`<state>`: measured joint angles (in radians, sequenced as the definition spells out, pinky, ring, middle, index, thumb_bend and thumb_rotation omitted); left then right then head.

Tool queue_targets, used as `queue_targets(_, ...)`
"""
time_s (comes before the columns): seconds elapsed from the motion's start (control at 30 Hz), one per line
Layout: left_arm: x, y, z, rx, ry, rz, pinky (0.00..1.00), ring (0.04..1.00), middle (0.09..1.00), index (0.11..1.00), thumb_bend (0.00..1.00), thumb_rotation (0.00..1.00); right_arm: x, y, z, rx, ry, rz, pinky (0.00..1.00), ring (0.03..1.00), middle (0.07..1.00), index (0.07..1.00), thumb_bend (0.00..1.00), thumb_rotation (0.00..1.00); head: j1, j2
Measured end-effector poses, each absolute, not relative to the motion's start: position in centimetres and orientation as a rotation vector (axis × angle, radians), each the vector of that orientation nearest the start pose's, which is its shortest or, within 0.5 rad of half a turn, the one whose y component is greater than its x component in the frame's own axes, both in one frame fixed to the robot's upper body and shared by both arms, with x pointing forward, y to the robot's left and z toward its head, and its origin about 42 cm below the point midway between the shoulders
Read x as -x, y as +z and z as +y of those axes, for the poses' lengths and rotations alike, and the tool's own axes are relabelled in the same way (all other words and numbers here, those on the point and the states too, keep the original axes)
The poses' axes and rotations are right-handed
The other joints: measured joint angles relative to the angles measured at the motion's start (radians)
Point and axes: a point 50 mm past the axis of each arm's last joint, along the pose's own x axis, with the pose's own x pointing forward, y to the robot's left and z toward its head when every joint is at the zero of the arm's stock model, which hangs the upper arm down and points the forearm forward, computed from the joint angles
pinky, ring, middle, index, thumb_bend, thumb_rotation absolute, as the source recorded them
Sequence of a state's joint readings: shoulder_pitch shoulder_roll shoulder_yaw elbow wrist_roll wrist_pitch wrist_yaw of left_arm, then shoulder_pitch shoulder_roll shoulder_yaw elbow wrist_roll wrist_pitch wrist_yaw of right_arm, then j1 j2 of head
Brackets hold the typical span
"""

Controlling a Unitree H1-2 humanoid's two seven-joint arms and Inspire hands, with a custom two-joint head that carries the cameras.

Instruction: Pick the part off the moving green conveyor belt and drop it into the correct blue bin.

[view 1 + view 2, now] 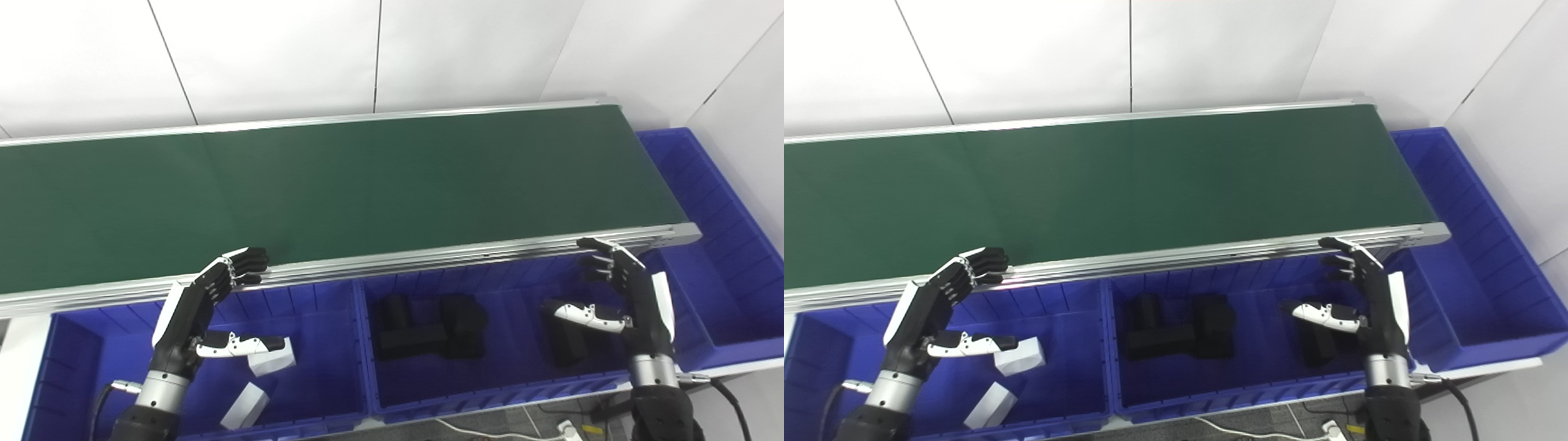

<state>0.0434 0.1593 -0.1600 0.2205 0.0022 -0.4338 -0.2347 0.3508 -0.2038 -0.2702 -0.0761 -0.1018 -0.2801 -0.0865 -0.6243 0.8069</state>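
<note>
No part shows anywhere on the long dark green conveyor belt (343, 184), so no direction from either hand to the task's thing can be given yet; the strip beyond both hands is bare from edge to edge, and nothing tells which hand will turn out nearer. The left hand (211, 306) hangs just short of the belt's near aluminium rail (429, 254), palm turned inward, its dark fingertips (248, 263) curled at the rail's edge and the white thumb stretched sideways toward the other hand; it is spread and has hold of nothing. The right hand (1366, 294) mirrors it near the belt's right end, fingers loosely apart, thumb pointing back toward the left hand, likewise empty. Below the left hand lies the left blue plastic bin (318, 392), holding white rectangular blocks (245, 405); one sits just under its thumb. Under and between the hands, the middle blue bin (490, 380) holds black blocky parts (422, 334), some close under the right thumb. To the right hand's outer side, a third blue bin (1476, 294) at the belt's end shows no contents. My judgement is that the left hand is waiting for a part, while the right hand is moving.
</note>
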Motion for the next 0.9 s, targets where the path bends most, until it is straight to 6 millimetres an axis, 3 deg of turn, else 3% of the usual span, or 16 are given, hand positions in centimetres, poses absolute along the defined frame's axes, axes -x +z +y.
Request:
queue_targets(0.27,-24.7,4.5,21.2,-0.172,-0.412,-0.126,0.72,0.761,0.757,0.757,0.96,0.05,-16.7,11.4,-31.6,0.338,-0.136,-0.167,0.63,0.726,0.81,0.739,1.0,0.24,0.092,-0.023)
queue_targets(0.5,-24.3,4.2,20.3,-0.205,-0.424,-0.119,0.7,0.751,0.758,0.754,0.96,0.02,-18.5,12.1,-28.1,0.248,-0.001,-0.225,0.65,0.742,0.835,0.754,1.0,0.26,0.178,-0.041)
queue_targets(0.67,-24.1,4.0,19.7,-0.201,-0.427,-0.118,0.7,0.749,0.756,0.756,0.96,0.0,-19.0,11.7,-25.7,0.212,0.068,-0.224,0.65,0.752,0.85,0.781,1.0,0.3,0.222,-0.054)
queue_targets(0.9,-23.4,3.6,18.9,-0.214,-0.424,-0.108,0.69,0.745,0.749,0.756,0.96,0.02,-19.4,8.5,-24.1,0.188,0.14,-0.126,0.66,0.764,0.854,0.785,1.0,0.33,0.327,-0.066)
